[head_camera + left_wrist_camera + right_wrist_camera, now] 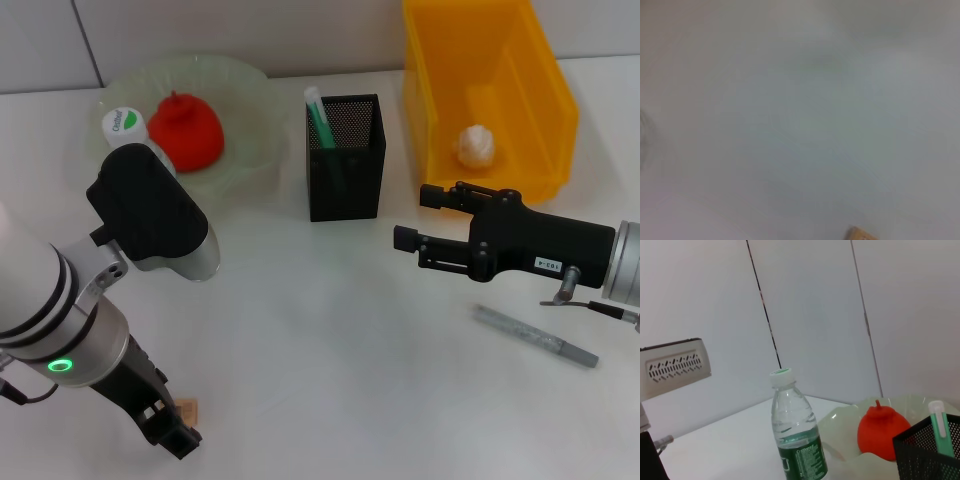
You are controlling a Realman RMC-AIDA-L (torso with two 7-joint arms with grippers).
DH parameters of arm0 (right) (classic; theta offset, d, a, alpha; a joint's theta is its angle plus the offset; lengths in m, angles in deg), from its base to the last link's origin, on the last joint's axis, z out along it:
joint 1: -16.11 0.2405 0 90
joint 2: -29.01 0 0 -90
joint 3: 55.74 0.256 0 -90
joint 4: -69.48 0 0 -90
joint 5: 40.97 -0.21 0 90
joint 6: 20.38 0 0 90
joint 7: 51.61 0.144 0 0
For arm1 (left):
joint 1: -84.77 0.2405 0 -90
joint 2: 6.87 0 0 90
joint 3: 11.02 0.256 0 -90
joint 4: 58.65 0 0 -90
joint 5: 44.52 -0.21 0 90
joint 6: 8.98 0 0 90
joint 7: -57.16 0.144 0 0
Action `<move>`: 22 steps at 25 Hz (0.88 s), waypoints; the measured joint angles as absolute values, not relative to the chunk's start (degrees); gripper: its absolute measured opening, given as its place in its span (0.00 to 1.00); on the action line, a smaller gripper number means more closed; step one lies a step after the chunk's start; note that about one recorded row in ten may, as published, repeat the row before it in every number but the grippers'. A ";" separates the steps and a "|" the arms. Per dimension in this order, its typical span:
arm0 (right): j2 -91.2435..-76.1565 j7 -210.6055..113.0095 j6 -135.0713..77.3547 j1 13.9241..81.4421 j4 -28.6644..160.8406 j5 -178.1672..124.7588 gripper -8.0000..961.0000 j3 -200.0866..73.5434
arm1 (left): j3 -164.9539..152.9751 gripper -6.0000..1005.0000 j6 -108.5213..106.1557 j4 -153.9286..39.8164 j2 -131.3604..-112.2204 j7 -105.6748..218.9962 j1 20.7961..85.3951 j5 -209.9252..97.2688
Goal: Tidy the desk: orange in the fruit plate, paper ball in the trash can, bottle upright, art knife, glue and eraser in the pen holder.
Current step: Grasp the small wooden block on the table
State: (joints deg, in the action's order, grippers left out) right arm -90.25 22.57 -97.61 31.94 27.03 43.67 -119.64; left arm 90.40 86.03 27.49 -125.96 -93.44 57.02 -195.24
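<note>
Lying just beside left jaws [178, 437], eraser [190, 406], grip state unclear, right jaws [418, 218] open.

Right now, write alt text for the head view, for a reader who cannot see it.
The right gripper hovers open between a black pen holder and a yellow bin holding a paper ball. An orange sits in a green plate; a knife lies on the desk.

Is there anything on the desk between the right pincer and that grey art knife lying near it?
Nothing visible. The right pincer hovers open and empty; the art knife lies on bare desk beside that arm, toward the robot.
</note>
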 joint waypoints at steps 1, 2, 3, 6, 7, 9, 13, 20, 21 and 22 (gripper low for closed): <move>-90.26 22.57 -97.62 31.95 27.03 43.67 0.79 -119.64 | 90.40 0.76 86.01 27.49 -125.96 -93.46 57.02 -195.17; -90.25 22.57 -97.62 31.97 27.03 43.67 0.79 -119.64 | 90.40 0.76 86.00 27.47 -125.97 -93.48 57.04 -195.08; -90.25 22.57 -97.65 31.98 27.03 43.66 0.79 -119.64 | 90.40 0.76 86.00 27.42 -125.96 -93.49 57.05 -195.03; -90.25 22.57 -97.71 31.99 27.08 43.67 0.79 -119.64 | 90.41 0.76 85.72 27.00 -125.96 -93.53 57.09 -194.99; -90.25 22.57 -97.71 31.97 27.10 43.66 0.79 -119.64 | 90.41 0.76 85.56 26.84 -125.97 -93.55 57.09 -194.99; -90.25 22.57 -97.73 31.90 27.09 43.67 0.79 -119.64 | 90.41 0.76 85.22 26.30 -125.97 -93.53 57.06 -195.10; -90.17 22.57 -97.73 31.84 27.04 43.67 0.79 -119.64 | 90.40 0.76 85.11 25.38 -125.96 -93.35 56.67 -195.18; -90.16 22.57 -97.73 31.82 27.03 43.67 0.79 -119.64 | 90.40 0.63 84.92 25.22 -125.96 -93.20 56.57 -195.30; -90.17 22.57 -97.73 31.82 27.03 43.67 0.79 -119.64 | 90.40 0.63 84.84 25.20 -125.97 -93.19 56.56 -195.36; -90.17 22.57 -97.73 31.83 27.03 43.67 0.79 -119.64 | 90.40 0.63 84.77 25.20 -125.96 -93.18 56.56 -195.37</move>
